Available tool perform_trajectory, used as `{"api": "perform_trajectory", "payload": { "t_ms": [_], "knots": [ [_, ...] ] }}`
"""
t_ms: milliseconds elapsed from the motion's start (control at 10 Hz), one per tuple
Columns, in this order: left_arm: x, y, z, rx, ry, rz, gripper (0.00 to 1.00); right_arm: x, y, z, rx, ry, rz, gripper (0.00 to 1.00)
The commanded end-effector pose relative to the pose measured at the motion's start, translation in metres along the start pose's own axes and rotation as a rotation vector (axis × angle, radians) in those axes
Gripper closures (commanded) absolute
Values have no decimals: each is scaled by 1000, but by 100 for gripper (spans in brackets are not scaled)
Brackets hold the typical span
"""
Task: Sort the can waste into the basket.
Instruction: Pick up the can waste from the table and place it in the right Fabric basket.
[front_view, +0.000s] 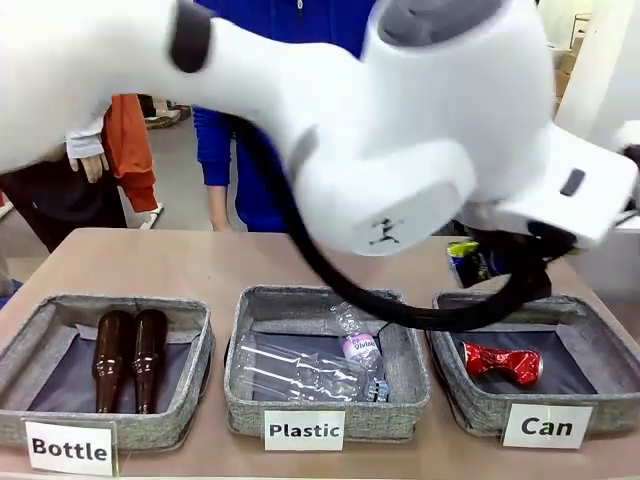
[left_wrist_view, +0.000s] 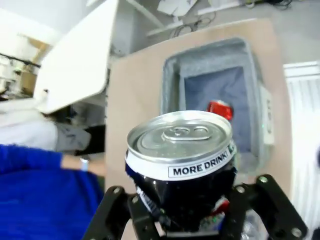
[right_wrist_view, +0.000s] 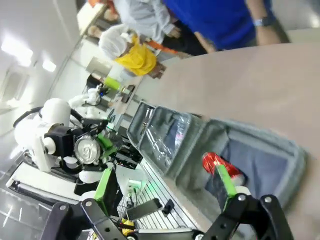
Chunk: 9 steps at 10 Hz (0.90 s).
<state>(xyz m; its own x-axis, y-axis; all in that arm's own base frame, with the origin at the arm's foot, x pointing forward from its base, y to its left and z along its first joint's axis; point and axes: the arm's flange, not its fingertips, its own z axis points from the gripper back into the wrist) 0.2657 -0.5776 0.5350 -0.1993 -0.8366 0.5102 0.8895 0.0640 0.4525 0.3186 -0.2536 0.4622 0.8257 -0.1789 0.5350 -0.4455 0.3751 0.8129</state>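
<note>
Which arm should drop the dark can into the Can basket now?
Left. Its pincer already grips the dark can, held above the Can basket where the red can lies. The right pincer is open and holds nothing.

3 white cards on basket fronts, near edge of table: left basket (front_view: 40, 330) card (front_view: 69, 448) reads "Bottle", middle basket (front_view: 245, 350) card (front_view: 304, 430) "Plastic", right basket (front_view: 590, 330) card (front_view: 546, 427) "Can". Dark can (left_wrist_view: 182, 165) in left tool (left_wrist_view: 185, 220): white band under silver top reads "MORE DRINK!". Plastic bottle (front_view: 358, 345) in middle basket has purple label, print too small to read for sure.
</note>
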Motion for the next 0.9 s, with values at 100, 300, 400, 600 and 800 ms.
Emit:
{"api": "perform_trajectory", "payload": {
  "t_ms": [100,300,400,600,800],
  "knots": [
    [59,-8,-89,-4,89,-160,96,-38,-10,60,6,-3,-6,0],
    [70,-9,-135,-76,178,-175,96,-72,-13,92,14,-8,32,0],
    [75,-9,-155,-114,239,-146,96,-53,-4,69,-17,-27,-33,0],
    [75,-2,-177,-173,334,-116,96,-53,-4,69,-17,-27,-33,0],
    [74,4,-183,-185,360,-115,96,-53,-4,69,-17,-27,-33,0]
  ]
}}
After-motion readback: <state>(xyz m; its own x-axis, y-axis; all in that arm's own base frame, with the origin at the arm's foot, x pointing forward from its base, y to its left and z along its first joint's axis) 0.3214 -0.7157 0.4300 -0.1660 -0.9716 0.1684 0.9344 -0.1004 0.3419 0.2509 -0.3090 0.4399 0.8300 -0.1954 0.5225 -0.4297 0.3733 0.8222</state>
